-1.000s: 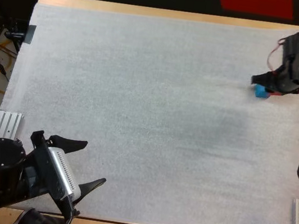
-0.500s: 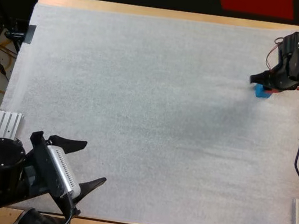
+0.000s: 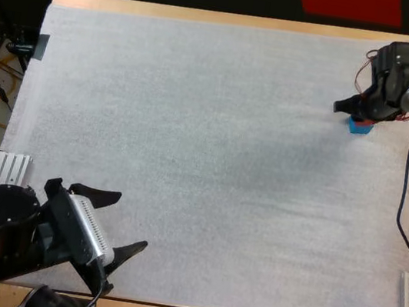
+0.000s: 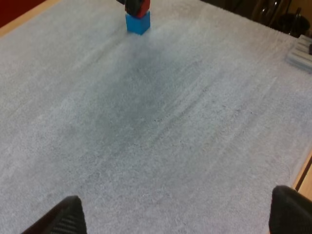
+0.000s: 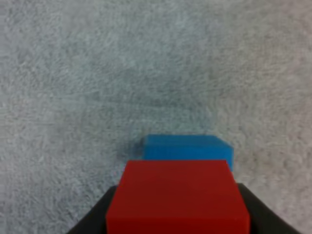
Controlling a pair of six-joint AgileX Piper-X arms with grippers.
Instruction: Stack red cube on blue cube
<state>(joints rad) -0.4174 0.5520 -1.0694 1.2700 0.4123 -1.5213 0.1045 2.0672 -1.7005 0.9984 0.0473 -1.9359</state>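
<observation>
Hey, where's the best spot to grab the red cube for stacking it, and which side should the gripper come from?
Grip the red cube on two opposite flat side faces, coming in from above. The right gripper holds it that way now, with a finger pressing on each side. That leaves the underside free to sit on the blue cube below it.

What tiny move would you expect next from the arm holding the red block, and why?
Probably a gentle lowering straight down, before any letting go. The right gripper is shut on the red cube, which is directly over the blue cube. In the left wrist view the two look touching or nearly so, but I cannot tell whether the red one is fully seated.
</observation>
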